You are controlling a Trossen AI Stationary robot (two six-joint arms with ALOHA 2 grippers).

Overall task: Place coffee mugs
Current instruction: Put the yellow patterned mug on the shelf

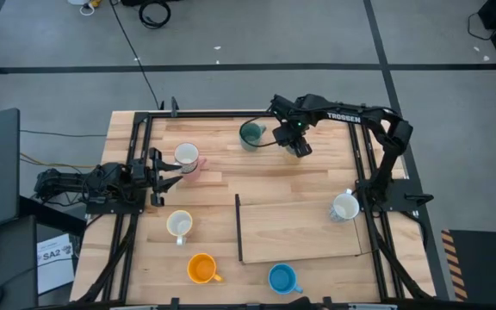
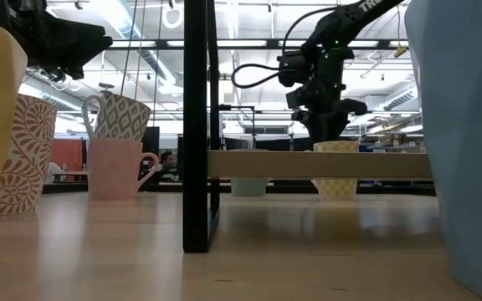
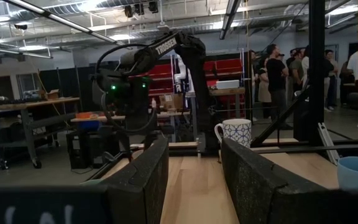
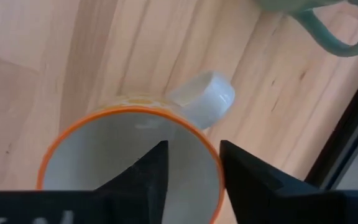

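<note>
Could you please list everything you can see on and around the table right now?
Green mug: one, dark green, far side of the table.
Orange-rimmed mug: one, pale inside, under the right end effector.
Pink mug: one, pink, left side, with a patterned mug stacked on it.
White mugs: two, one left of the board, one at the right edge.
Orange mug: one, near edge.
Blue mug: one, near edge.
Wooden board: one, light wood with a black upright strip, right of centre.
People: several, in the room behind.
Left end effector: open, beside the pink mug.
Right end effector: open, straddling the orange rim.
</note>
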